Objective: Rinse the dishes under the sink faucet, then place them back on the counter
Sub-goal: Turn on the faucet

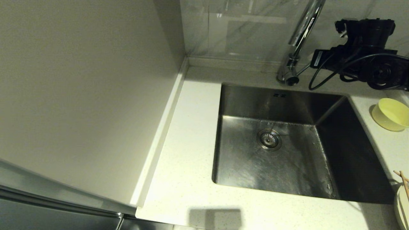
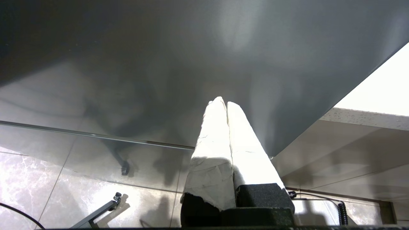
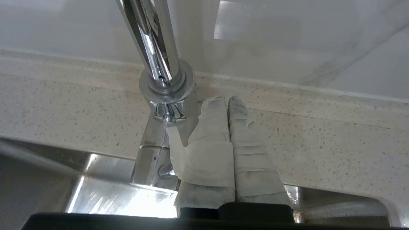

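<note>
The sink [image 1: 287,159] lies in the counter [image 1: 185,166] with the chrome sink faucet [image 1: 298,41] behind it. My right arm [image 1: 364,57] reaches in beside the faucet's thin side lever [image 1: 303,69]. In the right wrist view my right gripper [image 3: 227,99] is shut with nothing in it. Its taped fingers [image 3: 207,140] rest just beside the faucet base [image 3: 166,84] and its lever [image 3: 150,159]. The yellow-green bowl [image 1: 391,115] sits on the counter to the right of the sink. The plate [image 1: 402,207] and chopsticks [image 1: 403,180] show at the right edge. My left gripper [image 2: 226,103] is shut and empty, low beside a grey cabinet panel [image 2: 191,64].
A tall pale wall panel [image 1: 80,95] stands along the counter's left side. A glossy marble wall [image 1: 243,28] runs behind the faucet. The tiled floor [image 2: 64,198] shows under the left gripper.
</note>
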You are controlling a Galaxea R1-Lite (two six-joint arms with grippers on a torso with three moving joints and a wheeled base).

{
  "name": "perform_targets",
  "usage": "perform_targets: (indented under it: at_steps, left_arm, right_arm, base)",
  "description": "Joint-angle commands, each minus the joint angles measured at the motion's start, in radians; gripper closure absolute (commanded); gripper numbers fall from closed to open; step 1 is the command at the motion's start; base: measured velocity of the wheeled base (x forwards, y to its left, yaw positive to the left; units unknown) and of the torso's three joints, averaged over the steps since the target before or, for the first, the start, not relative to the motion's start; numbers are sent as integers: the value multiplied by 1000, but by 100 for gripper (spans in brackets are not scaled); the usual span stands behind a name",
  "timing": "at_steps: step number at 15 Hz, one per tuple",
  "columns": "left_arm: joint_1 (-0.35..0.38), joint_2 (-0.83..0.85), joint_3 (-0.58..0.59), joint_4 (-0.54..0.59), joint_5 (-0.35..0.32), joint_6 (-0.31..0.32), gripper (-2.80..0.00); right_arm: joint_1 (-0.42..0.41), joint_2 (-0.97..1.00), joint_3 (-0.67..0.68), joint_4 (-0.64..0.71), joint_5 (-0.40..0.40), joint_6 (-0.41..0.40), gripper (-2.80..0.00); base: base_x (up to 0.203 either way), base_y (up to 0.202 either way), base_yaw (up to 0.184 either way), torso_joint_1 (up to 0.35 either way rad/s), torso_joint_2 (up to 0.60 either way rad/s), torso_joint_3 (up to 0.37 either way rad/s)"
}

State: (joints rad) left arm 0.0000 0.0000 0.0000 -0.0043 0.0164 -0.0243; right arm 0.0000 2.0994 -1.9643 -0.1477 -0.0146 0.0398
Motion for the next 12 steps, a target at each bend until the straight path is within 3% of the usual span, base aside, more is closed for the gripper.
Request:
perform_targets:
  at_steps: [1,12]
  left_arm:
    - [0,-2,0,0,0,0,0]
    - [0,-2,0,0,0,0,0]
  right_arm:
    - [0,-5,-4,17,10,0,0]
    - [-14,-70,46,97,131,-2,0]
  base:
    - [0,0,0,0,0,0]
    - [0,0,0,0,0,0]
